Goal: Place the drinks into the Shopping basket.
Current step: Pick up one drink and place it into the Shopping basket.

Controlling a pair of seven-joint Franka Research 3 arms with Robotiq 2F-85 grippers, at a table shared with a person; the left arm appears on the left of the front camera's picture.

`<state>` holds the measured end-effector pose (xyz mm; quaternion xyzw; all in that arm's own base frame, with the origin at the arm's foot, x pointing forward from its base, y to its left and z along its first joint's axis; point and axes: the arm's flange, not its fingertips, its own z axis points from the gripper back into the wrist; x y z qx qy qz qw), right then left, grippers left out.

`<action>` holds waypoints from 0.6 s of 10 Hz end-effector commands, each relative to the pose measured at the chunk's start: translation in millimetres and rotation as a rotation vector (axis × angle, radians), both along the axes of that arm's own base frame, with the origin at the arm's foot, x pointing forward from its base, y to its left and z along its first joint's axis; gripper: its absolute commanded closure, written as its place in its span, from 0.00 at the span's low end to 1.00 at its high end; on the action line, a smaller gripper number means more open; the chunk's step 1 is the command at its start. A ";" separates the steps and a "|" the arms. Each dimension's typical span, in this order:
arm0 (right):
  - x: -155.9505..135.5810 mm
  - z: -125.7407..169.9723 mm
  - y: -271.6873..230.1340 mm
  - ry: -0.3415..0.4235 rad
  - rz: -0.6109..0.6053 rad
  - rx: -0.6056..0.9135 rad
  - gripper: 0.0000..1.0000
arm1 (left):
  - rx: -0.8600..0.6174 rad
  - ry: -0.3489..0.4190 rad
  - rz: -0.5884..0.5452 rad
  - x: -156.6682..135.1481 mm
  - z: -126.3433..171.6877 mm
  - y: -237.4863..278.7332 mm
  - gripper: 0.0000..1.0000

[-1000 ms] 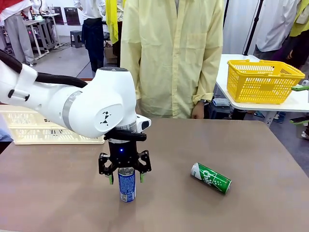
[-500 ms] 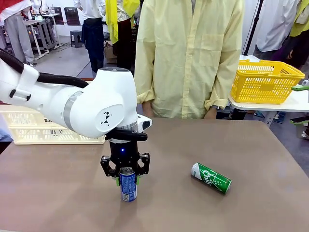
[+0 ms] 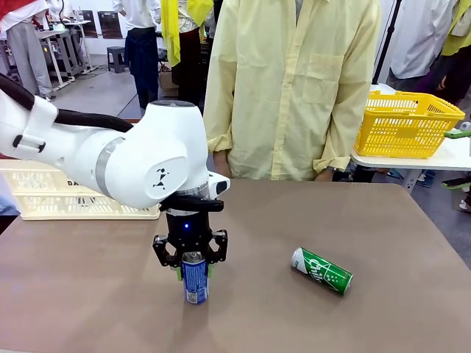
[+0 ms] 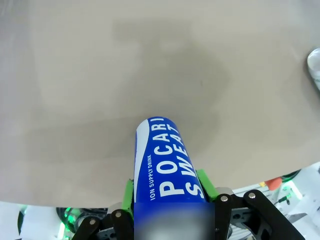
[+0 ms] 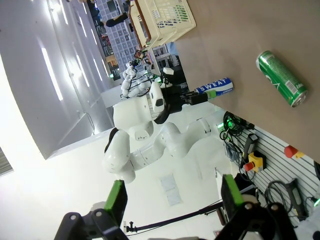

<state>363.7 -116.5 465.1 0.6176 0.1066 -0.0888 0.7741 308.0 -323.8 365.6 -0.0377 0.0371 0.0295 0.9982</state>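
1. The left end effector [image 3: 194, 273] points straight down and pinches the top part of the blue Pocari Sweat can [image 3: 195, 284], with one green pad on each side of it
2. From the left wrist, this end effector [image 4: 167, 200] has a green finger [image 4: 128, 192] pressed on each side of the can [image 4: 165, 160]
3. The can is upright near the front of the brown table [image 3: 383, 228]; I cannot tell if its bottom touches the table
4. A green can [image 3: 321, 271] lies on its side on the table, well apart to the right
5. The cream Shopping basket [image 3: 44, 193] sits at the far left of the table, behind the left arm, with no can seen in it
6. The right end effector [image 5: 173, 197] is up high, its fingers spread wide with nothing between them
7. A person [image 3: 294, 88] in a yellow shirt stands at the far side
8. A yellow mesh basket [image 3: 405, 121] sits on a white side table [image 3: 449, 156]
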 end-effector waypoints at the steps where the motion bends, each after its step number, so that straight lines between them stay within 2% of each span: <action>1: -0.5 3.8 -1.1 0.004 0.004 -0.005 0.00 | 0.018 -0.090 0.011 -3.8 56.2 19.9 1.00; 3: -0.5 3.8 -1.1 0.004 0.004 -0.005 0.00 | -0.026 -0.099 -0.064 -13.4 137.9 37.4 1.00; 4: -0.5 3.8 -1.1 0.004 0.004 -0.005 0.00 | -0.055 -0.112 -0.131 -22.1 165.5 42.4 1.00; 6: -0.5 3.8 -1.1 0.004 0.004 -0.005 0.00 | -0.086 -0.131 -0.154 -42.2 195.7 49.2 1.00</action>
